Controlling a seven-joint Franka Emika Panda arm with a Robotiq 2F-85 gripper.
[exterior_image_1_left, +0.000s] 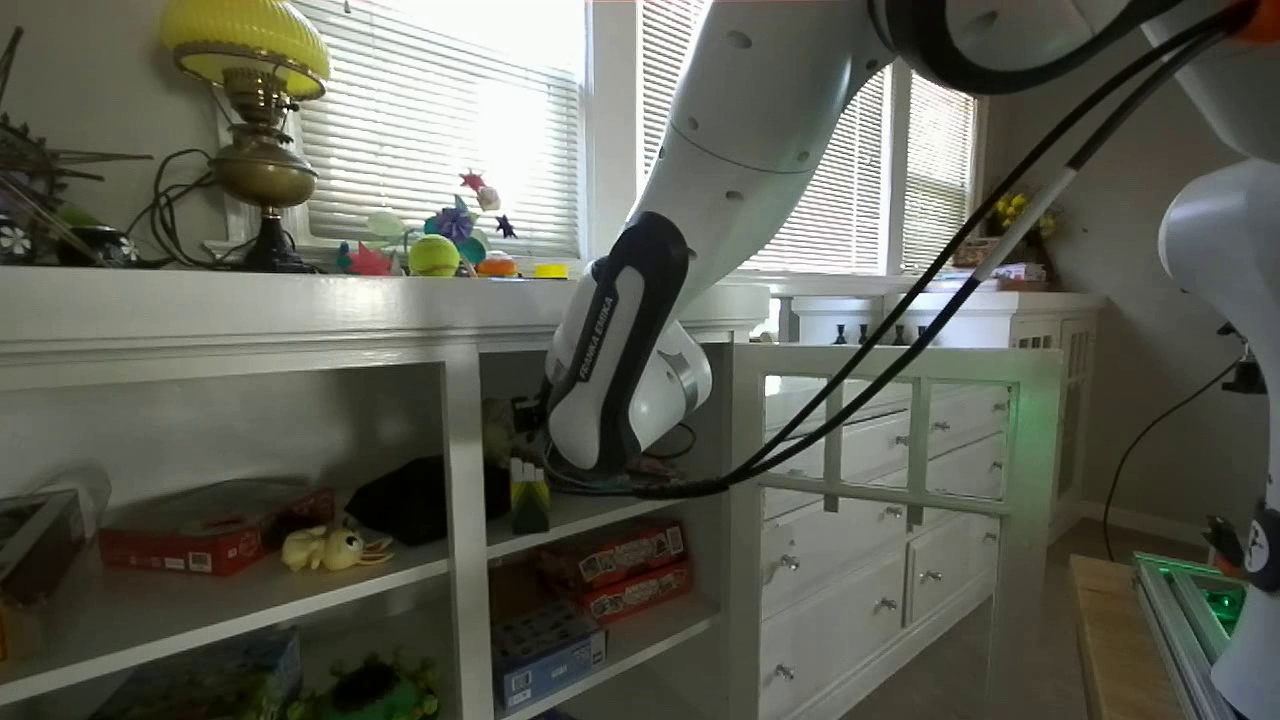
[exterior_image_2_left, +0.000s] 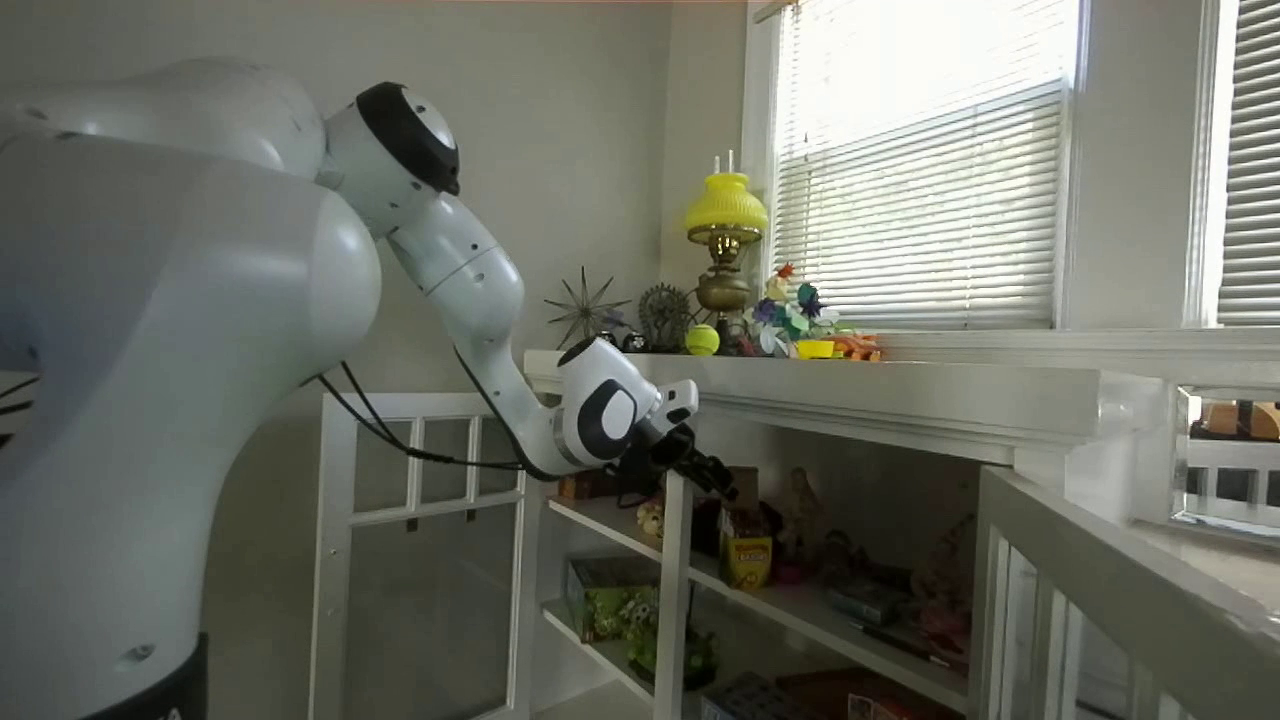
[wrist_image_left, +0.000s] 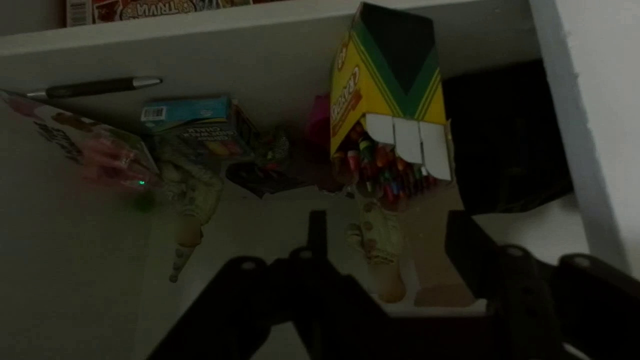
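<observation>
My gripper (wrist_image_left: 386, 220) stands open with nothing between its fingers; in an exterior view the gripper (exterior_image_2_left: 722, 478) hangs at the cabinet's upper shelf, beside the divider. Nearest to it is an open yellow and green crayon box (wrist_image_left: 395, 65), packed with colourful crayons (wrist_image_left: 390, 170). That crayon box (exterior_image_2_left: 748, 560) stands upright on the shelf below the fingers, apart from them. It also shows as a crayon box (exterior_image_1_left: 529, 500) in an exterior view, where the arm hides the gripper. The wrist picture is dark and stands upside down. Behind the box are a figurine (wrist_image_left: 375, 235) and a brown panel (wrist_image_left: 435, 250).
A black object (wrist_image_left: 505, 140) sits between the crayon box and the divider (wrist_image_left: 580, 100). Along the shelf are a pen (wrist_image_left: 95, 87), a chalk box (wrist_image_left: 200, 125) and another figurine (wrist_image_left: 195, 205). Glass cabinet doors (exterior_image_1_left: 890, 430) stand swung out. A lamp (exterior_image_2_left: 724, 250) tops the cabinet.
</observation>
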